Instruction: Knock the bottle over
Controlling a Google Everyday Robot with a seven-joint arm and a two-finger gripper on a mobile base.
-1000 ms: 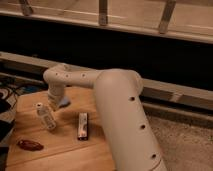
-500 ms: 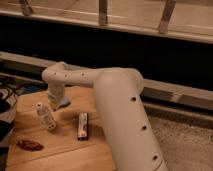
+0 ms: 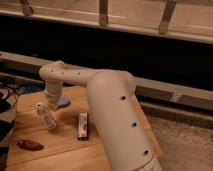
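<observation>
White and small, the bottle (image 3: 45,116) stands upright on the wooden counter (image 3: 65,142), toward its left side. Just behind it hangs the pincer (image 3: 51,99), at the end of the pale arm (image 3: 100,95); whether it grips anything I cannot tell. Beside it lies a blue object (image 3: 63,102). A dark bar (image 3: 83,126) lies right of the bottle, a reddish packet (image 3: 31,145) nearer the front edge.

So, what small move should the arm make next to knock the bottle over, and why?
Probably a short sideways push toward the camera's left. The bottle is on the wooden table, standing upright. The gripper hangs just beside its upper part, right of the cap. A push high on the bottle should tip it away from the snack bar.
</observation>
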